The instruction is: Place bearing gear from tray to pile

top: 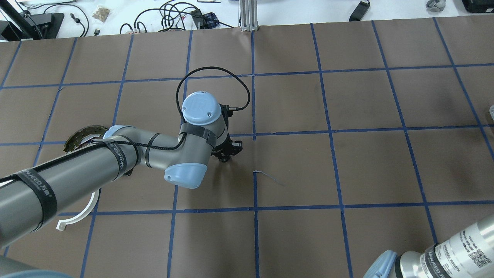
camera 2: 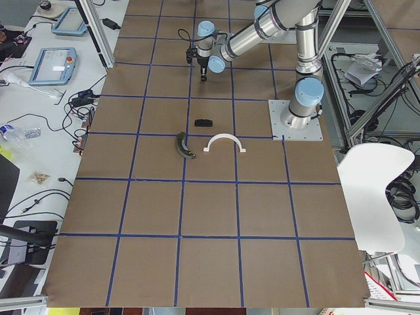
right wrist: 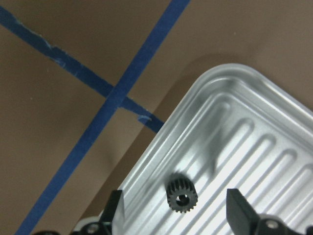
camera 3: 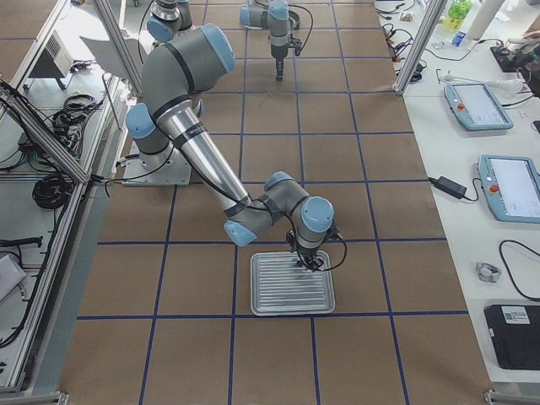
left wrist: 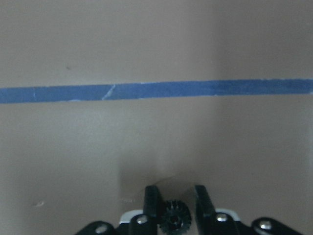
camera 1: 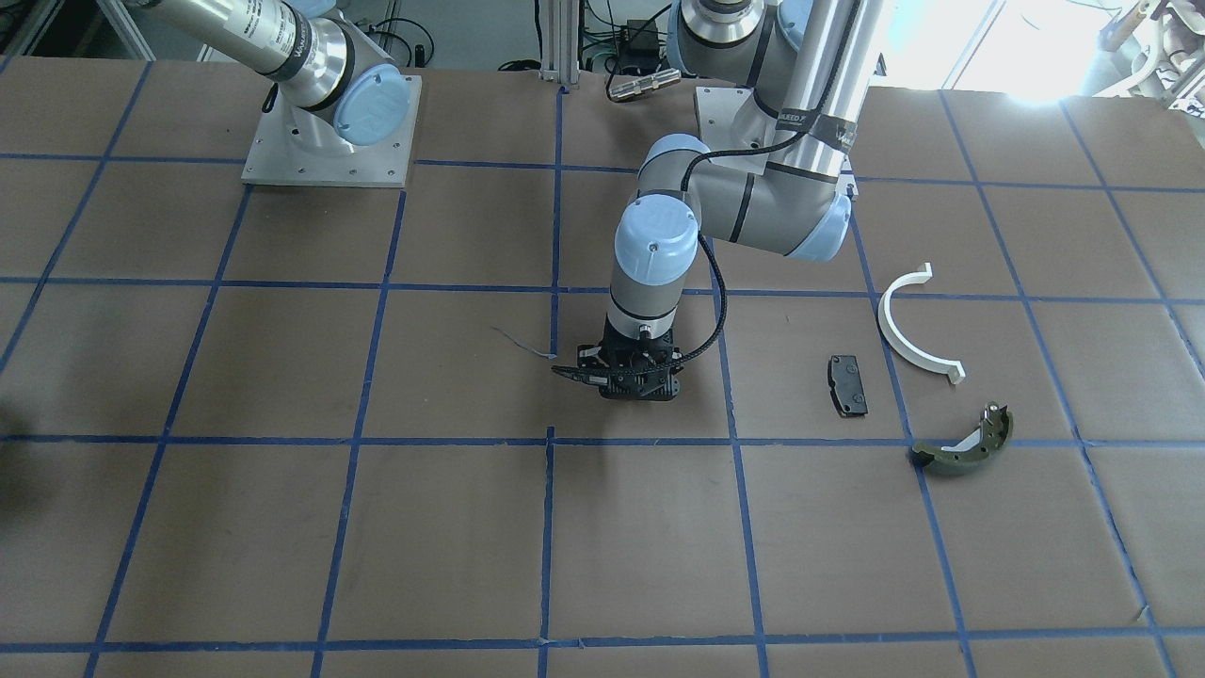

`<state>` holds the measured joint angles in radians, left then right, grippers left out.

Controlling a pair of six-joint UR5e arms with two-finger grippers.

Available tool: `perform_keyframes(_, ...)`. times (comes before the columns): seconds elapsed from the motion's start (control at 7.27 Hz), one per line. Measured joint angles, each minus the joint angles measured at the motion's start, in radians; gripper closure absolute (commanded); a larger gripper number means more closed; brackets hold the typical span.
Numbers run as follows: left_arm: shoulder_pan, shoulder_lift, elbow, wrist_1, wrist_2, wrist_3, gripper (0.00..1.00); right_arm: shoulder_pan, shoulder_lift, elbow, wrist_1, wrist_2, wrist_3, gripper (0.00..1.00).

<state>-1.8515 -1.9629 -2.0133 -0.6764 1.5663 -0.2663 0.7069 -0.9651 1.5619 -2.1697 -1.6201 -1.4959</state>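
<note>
My left gripper [left wrist: 176, 196] is closing on a small black bearing gear [left wrist: 176, 219], low over the brown table near a blue tape line. In the front view it [camera 1: 626, 377] hangs about one grid square left of the pile: a black pad [camera 1: 847, 384], a white half-ring [camera 1: 908, 330] and an olive brake shoe [camera 1: 965, 443]. My right gripper [right wrist: 177, 213] is open over the ridged metal tray [right wrist: 254, 127]. A second black gear [right wrist: 182, 198] lies on the tray between its fingers.
The tray [camera 3: 291, 283] sits far from the pile, at the table's other end, under my right arm. In the overhead view my left arm hides the black pad; the brake shoe [top: 83, 137] and half-ring [top: 83, 214] show beside it.
</note>
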Motion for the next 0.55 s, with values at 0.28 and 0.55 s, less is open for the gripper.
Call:
perform_keyframes(0.28, 0.033, 0.016, 0.016, -0.015, -0.008, 0.017, 0.84, -0.018, 0.003, 0.007, 0.001, 0.001, -0.002, 0.24)
perform_keyframes(0.55, 0.154, 0.033, 0.073, -0.15, -0.048, 0.11, 0.87, -0.021, 0.007, 0.008, 0.0, 0.006, 0.001, 0.26)
